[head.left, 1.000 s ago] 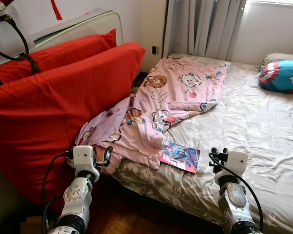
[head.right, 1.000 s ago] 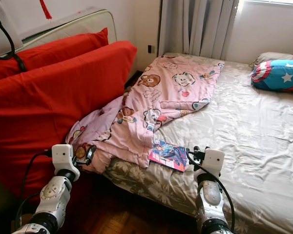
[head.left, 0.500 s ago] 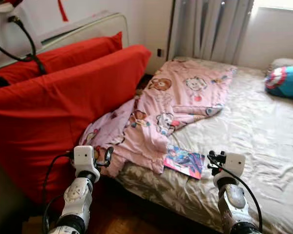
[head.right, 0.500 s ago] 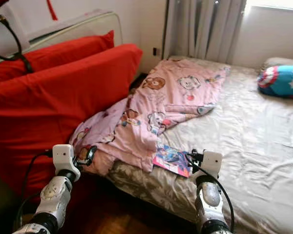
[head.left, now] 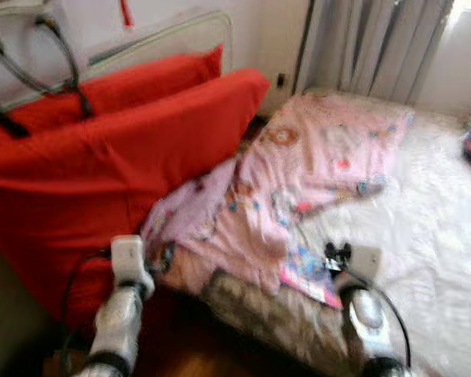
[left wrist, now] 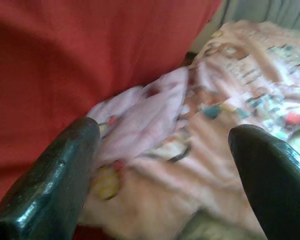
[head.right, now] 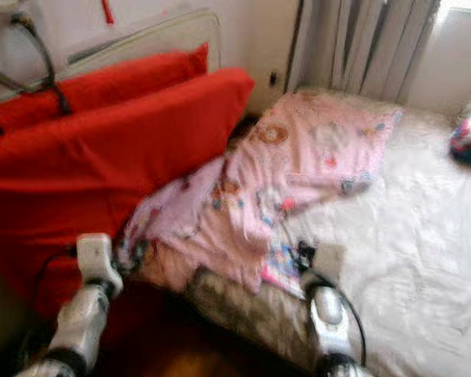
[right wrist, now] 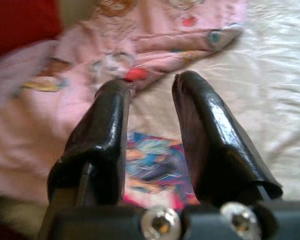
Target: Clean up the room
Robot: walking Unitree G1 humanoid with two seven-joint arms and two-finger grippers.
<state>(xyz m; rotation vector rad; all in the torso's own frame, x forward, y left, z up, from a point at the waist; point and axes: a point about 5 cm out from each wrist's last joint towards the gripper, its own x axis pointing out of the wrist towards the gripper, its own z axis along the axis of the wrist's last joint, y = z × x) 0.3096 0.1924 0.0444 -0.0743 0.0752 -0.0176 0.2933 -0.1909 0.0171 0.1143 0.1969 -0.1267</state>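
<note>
Pillows (head.left: 133,133) in red crowd the pink blanket (head.left: 298,181); comic book (right wrist: 152,167) (blurry) lies at its edge. Left gripper (left wrist: 165,165) wide, right gripper (right wrist: 150,120) narrow, both empty. Camera swung since earlier.

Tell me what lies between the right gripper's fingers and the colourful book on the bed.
Nothing: the right wrist view shows the right gripper open just above the book, with bare sheet beside it.

Pale pink cartoon-print blanket (head.left: 314,169): soft pink, dotted with brown bears and small red and teal figures.
Big plain red cushion (head.left: 118,157): solid red, left of the blanket.
Flat glossy comic book (right wrist: 155,167): blue, pink, magenta.
Bed sheet (head.right: 424,236): shiny off-white.
Curtain (head.left: 377,43): grey.
</note>
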